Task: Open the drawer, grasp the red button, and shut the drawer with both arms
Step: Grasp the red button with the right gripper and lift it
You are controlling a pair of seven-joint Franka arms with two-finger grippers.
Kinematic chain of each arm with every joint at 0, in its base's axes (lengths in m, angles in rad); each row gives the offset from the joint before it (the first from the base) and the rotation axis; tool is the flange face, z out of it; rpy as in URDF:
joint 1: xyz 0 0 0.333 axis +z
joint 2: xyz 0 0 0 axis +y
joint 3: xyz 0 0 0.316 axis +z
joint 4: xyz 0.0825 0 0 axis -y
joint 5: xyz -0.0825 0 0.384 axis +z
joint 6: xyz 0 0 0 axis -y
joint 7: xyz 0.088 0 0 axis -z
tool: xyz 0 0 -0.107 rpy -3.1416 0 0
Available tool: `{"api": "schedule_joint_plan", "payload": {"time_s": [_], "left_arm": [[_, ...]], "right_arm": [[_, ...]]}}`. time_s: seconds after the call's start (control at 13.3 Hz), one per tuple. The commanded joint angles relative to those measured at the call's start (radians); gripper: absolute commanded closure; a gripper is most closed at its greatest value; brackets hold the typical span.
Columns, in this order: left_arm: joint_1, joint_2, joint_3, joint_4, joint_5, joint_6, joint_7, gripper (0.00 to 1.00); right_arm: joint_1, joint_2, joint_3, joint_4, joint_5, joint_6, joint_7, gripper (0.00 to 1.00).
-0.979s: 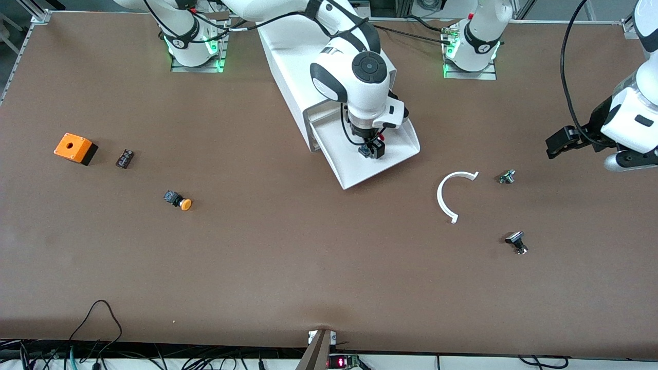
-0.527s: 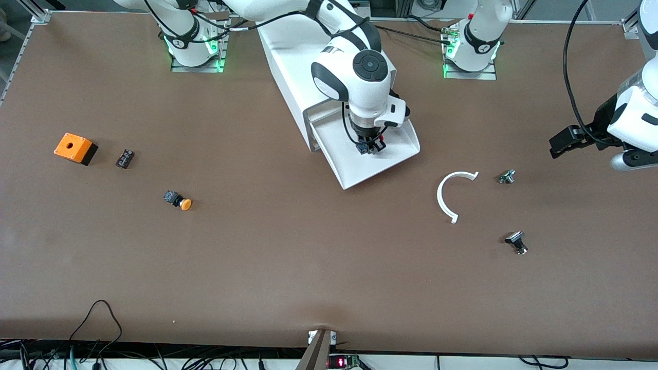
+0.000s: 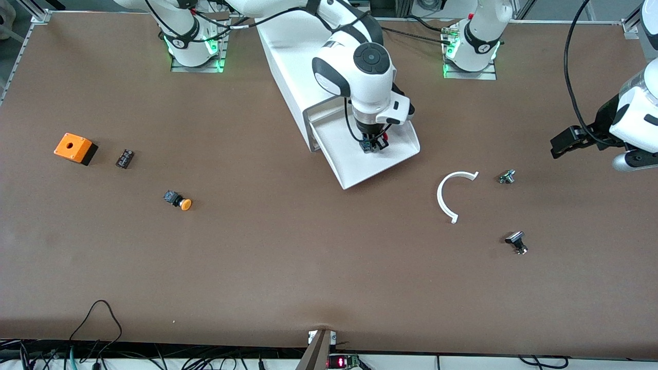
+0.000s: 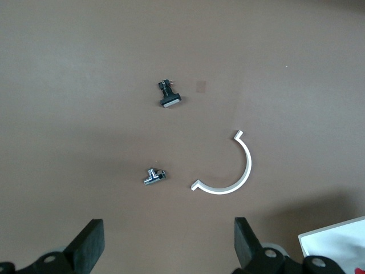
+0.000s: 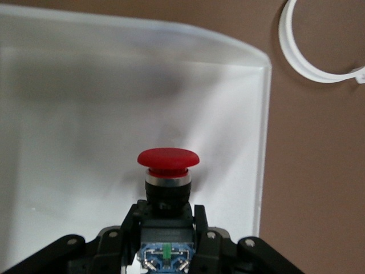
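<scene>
Button (image 5: 167, 165) sits pinched by its black body in the right gripper's (image 3: 374, 144) jaws, over the pulled-out drawer (image 3: 398, 156) at mid-bench. Opening and grabbing look done; lifting clear and shutting the drawer remain. Its long axis lies about level, crosswise to the fingers, red cap pointing out to the side. Left gripper (image 4: 165, 251) waits, jaws spread, over the bench near the white arc (image 3: 448, 194).
</scene>
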Motion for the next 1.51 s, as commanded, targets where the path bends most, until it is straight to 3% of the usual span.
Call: {"api": "schedule_joint_plan", "payload": {"time_s": [0.0,0.45,0.75,1.05,1.43], "left_arm": [[0.004,0.012,0.003,0.030,-0.018,-0.021,0.002,0.00],[0.004,0.009,0.027,0.016,-0.055,-0.016,0.002,0.00],[0.006,0.011,0.029,0.017,-0.055,-0.018,0.002,0.00],[0.006,0.011,0.027,0.020,-0.055,-0.019,0.002,0.00],[0.006,0.011,0.029,0.021,-0.055,-0.021,0.002,0.00]], "right_arm": [[-0.001,-0.092,-0.012,0.001,0.038,-0.042,0.084,0.68],[-0.113,-0.120,-0.019,-0.008,0.085,-0.020,0.212,0.68],[-0.120,-0.130,-0.130,-0.068,0.075,-0.006,0.204,0.68],[-0.142,-0.135,-0.166,-0.123,0.078,0.064,0.236,0.68],[-0.148,-0.146,-0.233,-0.170,0.081,0.076,0.432,0.68]]}}
